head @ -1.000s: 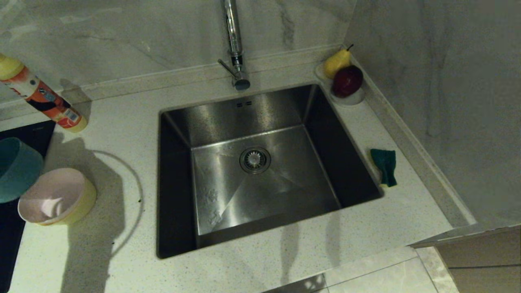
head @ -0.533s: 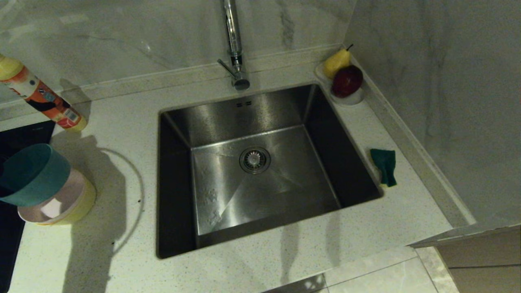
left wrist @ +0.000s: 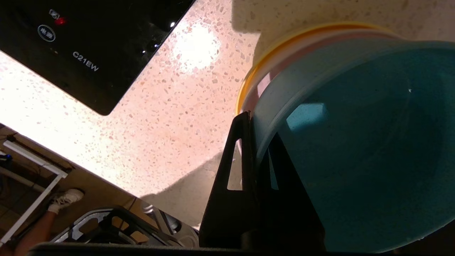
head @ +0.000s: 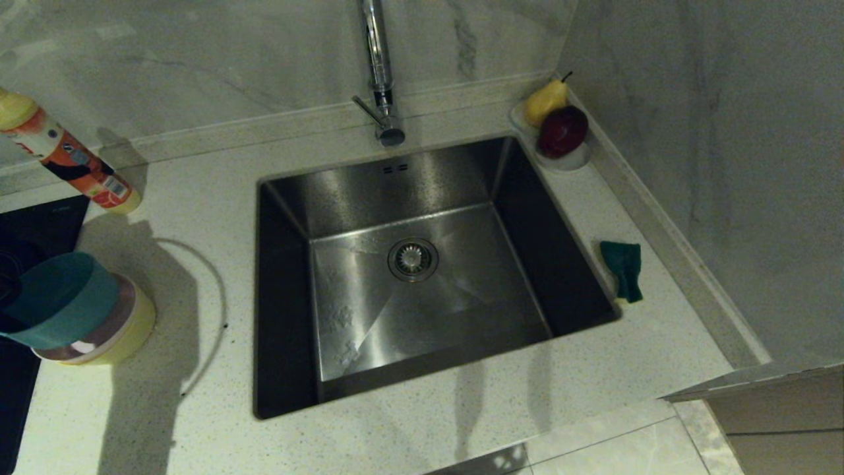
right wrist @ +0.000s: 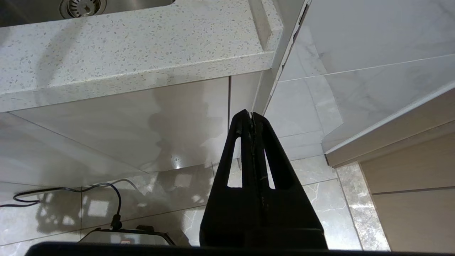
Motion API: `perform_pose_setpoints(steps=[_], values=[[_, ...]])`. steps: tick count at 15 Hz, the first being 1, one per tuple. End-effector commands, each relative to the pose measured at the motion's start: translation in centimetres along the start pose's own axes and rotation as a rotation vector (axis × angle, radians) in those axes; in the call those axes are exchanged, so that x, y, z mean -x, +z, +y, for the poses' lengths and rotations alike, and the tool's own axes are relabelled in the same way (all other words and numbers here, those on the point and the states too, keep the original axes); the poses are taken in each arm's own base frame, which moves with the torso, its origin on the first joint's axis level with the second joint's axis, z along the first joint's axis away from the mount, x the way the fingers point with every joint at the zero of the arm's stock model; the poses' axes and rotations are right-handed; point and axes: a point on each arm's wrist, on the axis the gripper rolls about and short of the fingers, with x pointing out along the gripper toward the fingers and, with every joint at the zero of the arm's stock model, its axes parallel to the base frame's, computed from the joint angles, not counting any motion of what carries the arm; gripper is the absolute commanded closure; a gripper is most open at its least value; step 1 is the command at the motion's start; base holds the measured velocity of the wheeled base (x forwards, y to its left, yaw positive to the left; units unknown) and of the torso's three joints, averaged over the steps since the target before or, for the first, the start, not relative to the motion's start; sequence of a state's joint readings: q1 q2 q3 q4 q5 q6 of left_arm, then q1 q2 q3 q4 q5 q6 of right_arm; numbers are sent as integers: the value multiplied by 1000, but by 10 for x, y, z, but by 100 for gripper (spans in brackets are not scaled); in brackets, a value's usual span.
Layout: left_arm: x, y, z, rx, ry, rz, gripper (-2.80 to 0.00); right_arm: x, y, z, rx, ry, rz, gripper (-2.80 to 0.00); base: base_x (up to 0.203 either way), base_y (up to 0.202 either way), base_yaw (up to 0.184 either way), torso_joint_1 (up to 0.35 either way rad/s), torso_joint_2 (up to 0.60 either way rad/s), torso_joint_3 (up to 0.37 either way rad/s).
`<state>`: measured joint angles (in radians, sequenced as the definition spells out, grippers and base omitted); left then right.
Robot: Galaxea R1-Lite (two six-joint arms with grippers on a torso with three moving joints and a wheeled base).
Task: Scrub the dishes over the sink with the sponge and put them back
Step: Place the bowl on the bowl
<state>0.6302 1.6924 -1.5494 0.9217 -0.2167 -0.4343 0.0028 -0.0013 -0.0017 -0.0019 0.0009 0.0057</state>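
Observation:
The light blue bowl [head: 59,300] hangs tilted right over the pink bowl [head: 84,348], which is nested in the yellow bowl [head: 128,326] on the counter left of the sink [head: 461,297]. Whether the blue bowl touches them I cannot tell. My left gripper [left wrist: 259,131] is shut on the blue bowl [left wrist: 355,142] at its rim, one finger outside the wall and one inside. The green sponge [head: 623,269] lies on the counter to the right of the sink. In front of the counter's front edge, my right gripper [right wrist: 250,113] is parked and shut on nothing.
A black cooktop [head: 39,218] borders the bowls on the far left. An orange and yellow bottle [head: 66,155] leans behind them. The chrome faucet [head: 379,72] rises behind the sink. A white dish [head: 573,160] with a pear and an apple sits at the back right corner.
My left gripper has carried the blue bowl from over the cooktop to the right and down, so it now covers most of the pink and yellow stack. The right arm has not moved.

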Motion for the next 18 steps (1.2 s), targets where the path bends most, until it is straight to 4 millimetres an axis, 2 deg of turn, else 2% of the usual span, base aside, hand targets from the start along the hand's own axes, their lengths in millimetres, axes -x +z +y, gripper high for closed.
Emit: perform_pose_setpoints(steps=[1,9,18], values=[[-5,1,1,7,7,18,0,0,0,0,0,1,-2,0,0,0,0,0,0,0],[-16,-5,2,-9,22,65,0,0,0,0,0,1,-2,0,0,0,0,0,0,0],[-20,3,-1,-3,0,5,0,0,0,0,0,1,-3,0,0,0,0,0,0,0]])
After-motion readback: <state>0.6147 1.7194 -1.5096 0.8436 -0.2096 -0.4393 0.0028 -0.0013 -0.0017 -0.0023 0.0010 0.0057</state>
